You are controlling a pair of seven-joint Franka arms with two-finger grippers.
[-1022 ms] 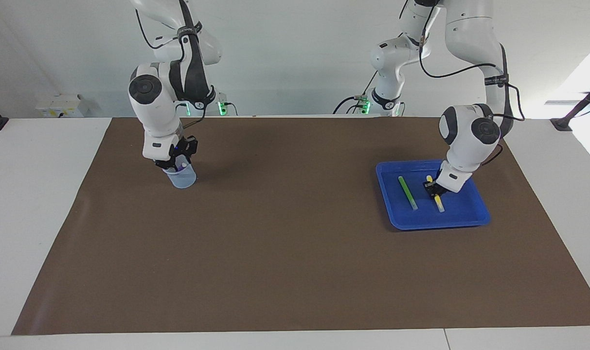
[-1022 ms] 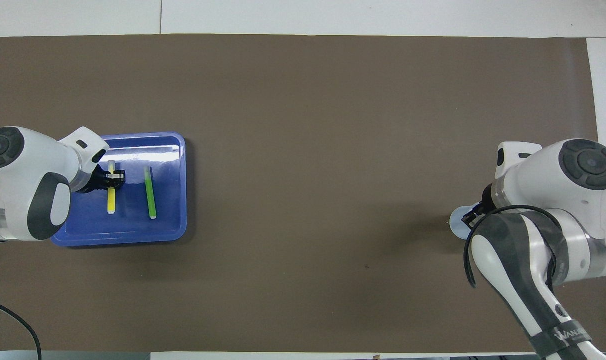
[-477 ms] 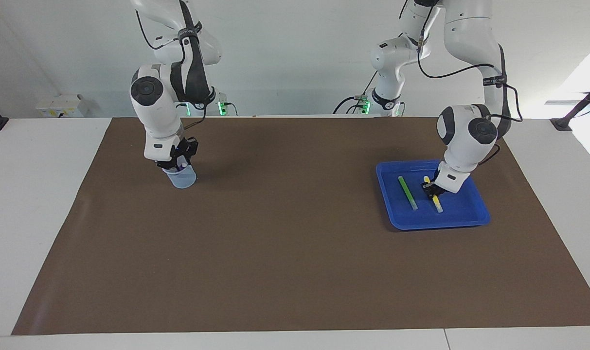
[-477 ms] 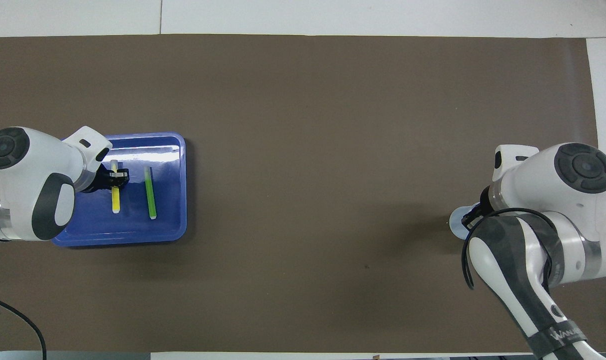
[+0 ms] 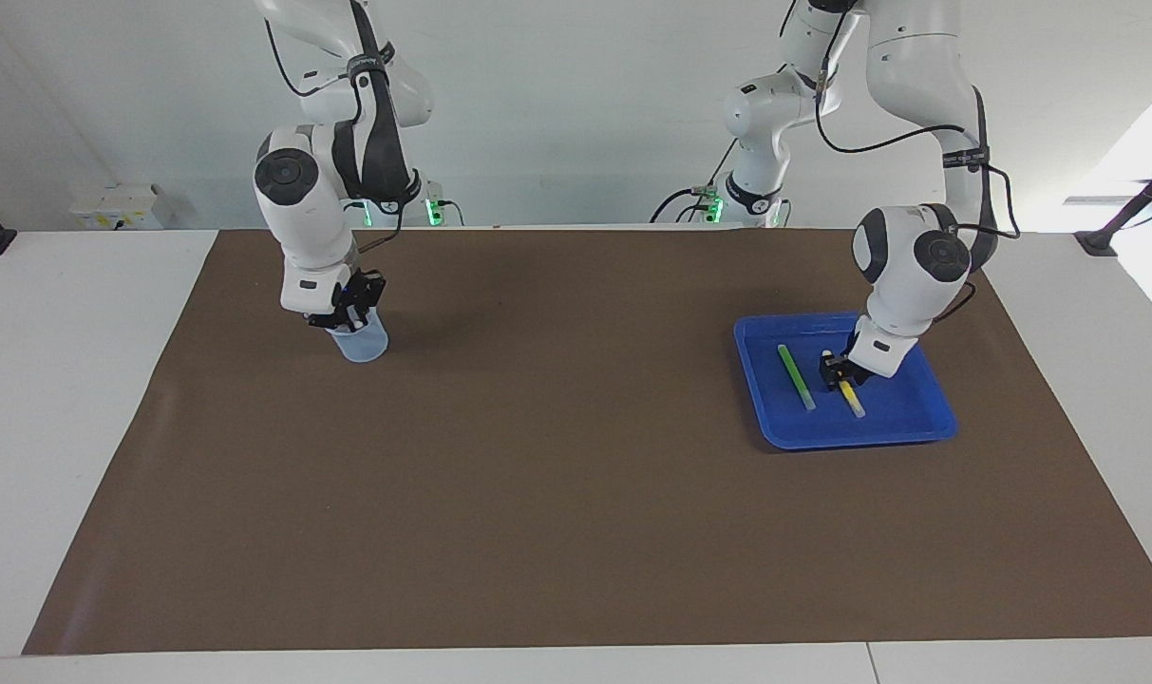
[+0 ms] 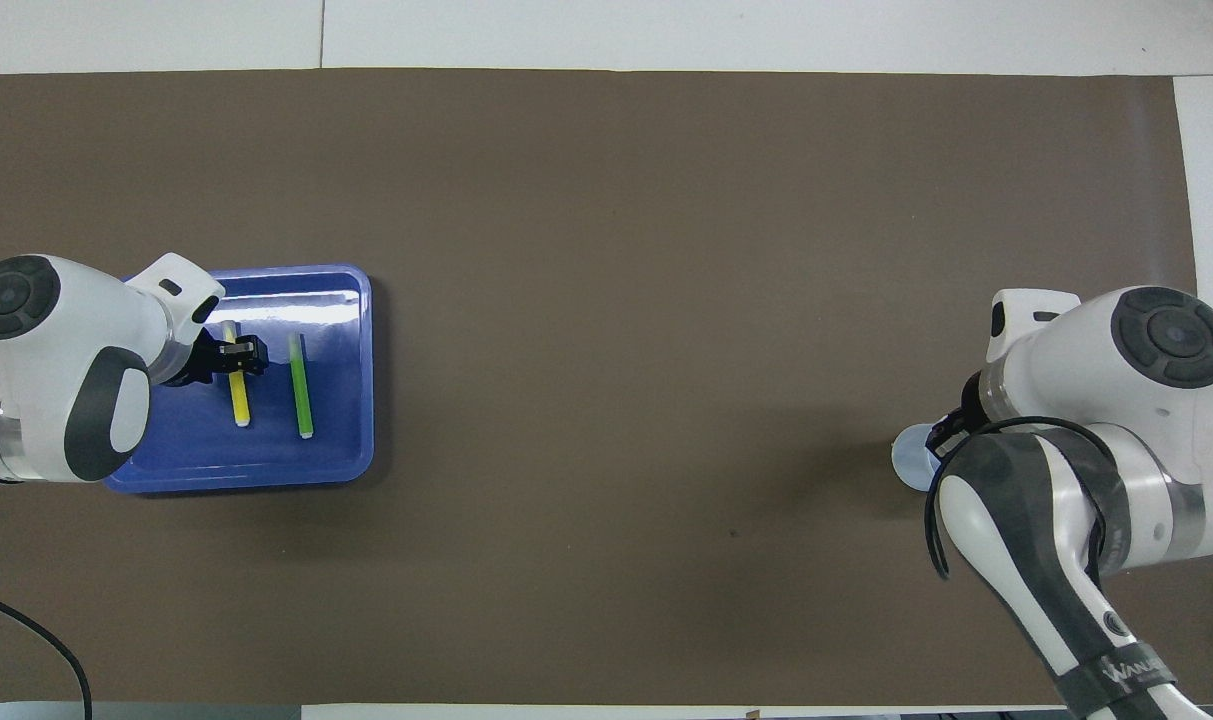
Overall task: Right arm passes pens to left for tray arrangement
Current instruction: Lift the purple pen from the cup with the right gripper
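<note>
The blue tray (image 5: 860, 437) (image 6: 266, 475) lies toward the left arm's end of the table. In it a green pen (image 5: 796, 377) (image 6: 300, 385) and a yellow pen (image 5: 853, 399) (image 6: 239, 400) lie side by side. My left gripper (image 5: 837, 372) (image 6: 241, 355) is low over the yellow pen, its fingers open astride the pen's upper part. Toward the right arm's end, my right gripper (image 5: 348, 321) reaches into the mouth of a small translucent cup (image 5: 362, 344) (image 6: 911, 460). It is shut on the purple pen standing there, of which only the top shows.
A brown mat (image 5: 576, 475) covers most of the white table. Nothing else stands on it between the cup and the tray. In the overhead view the right arm's wrist hides most of the cup.
The left gripper has let go of the yellow pen, which now rests in the tray a little closer to the green one. The right gripper has shut in the cup, which shifted slightly.
</note>
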